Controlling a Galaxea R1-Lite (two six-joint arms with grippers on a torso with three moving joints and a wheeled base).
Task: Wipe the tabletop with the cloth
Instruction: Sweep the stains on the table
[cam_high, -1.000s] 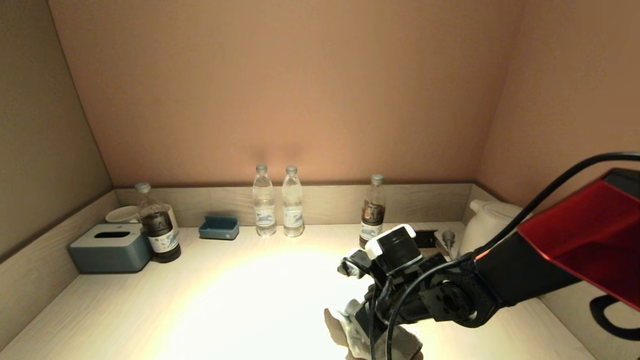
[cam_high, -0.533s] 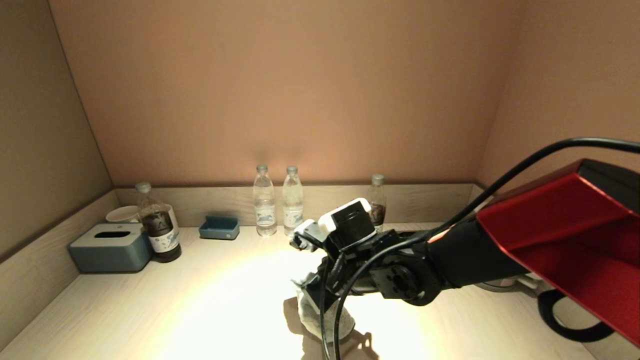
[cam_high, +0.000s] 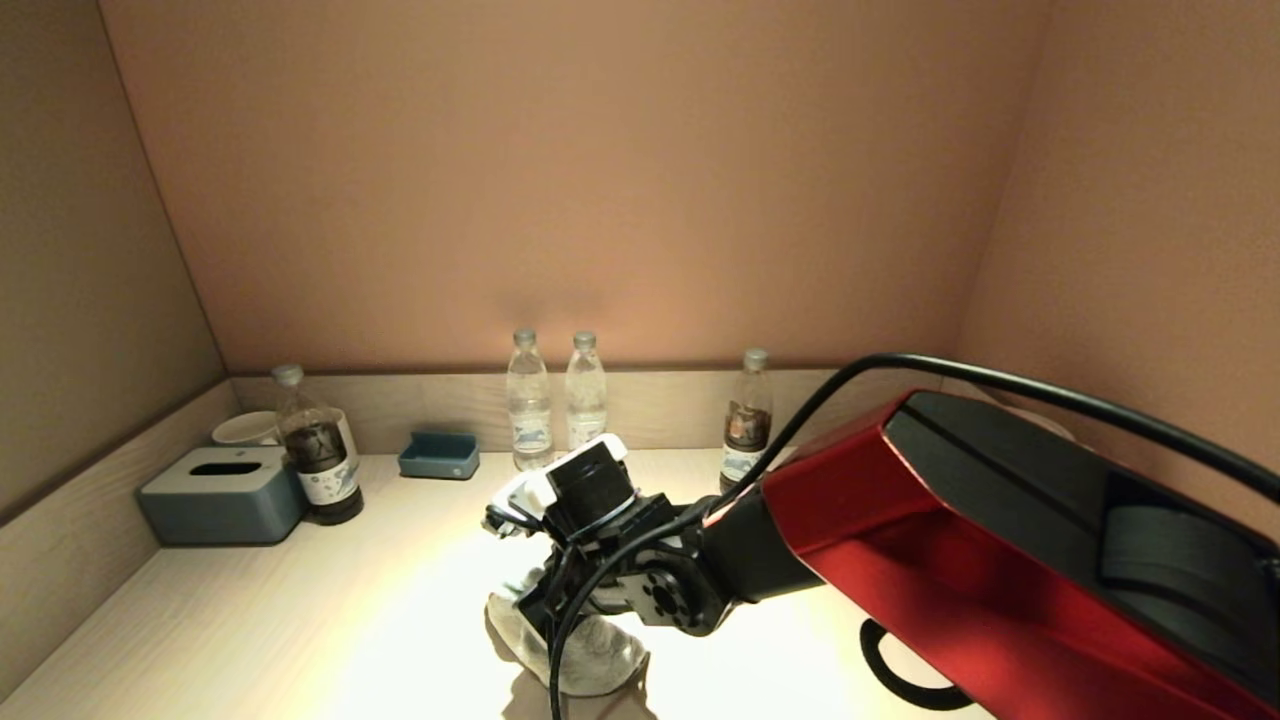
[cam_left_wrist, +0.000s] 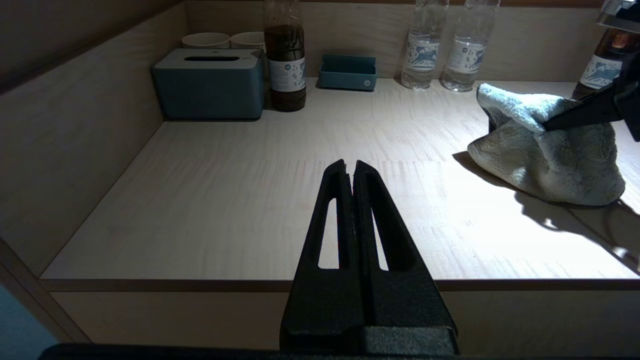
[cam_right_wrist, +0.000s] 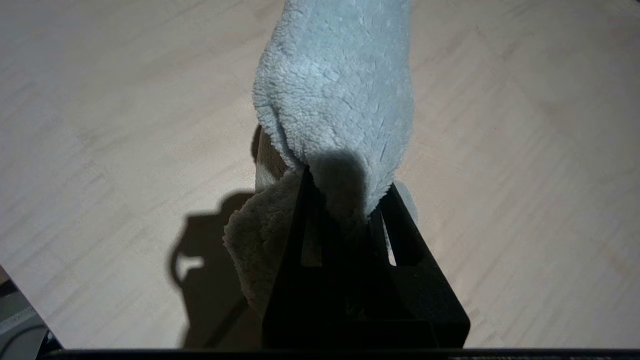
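- My right gripper is clenched on the cloth, which bunches out from between the fingers and runs straight ahead of the tips, its long axis in line with the claw.
- The cloth is a pale grey-blue fleece, nubbly and thick; from my left wrist camera it sits as a slumped mound with its lower edge on the tabletop and one pinched ridge held up by the black fingers.
- The tabletop is light wood grain, smooth and matte, brightly lit under the claw — the cloth throws a dark shadow beside it.
- Well beyond the claw, along the back wall: two clear water bottles, a dark-drink bottle, a small blue tray, another dark bottle and a grey-blue tissue box. None touches the cloth.
- My left gripper hovers at the table's near edge, fingers pressed together on nothing, well apart from the cloth.
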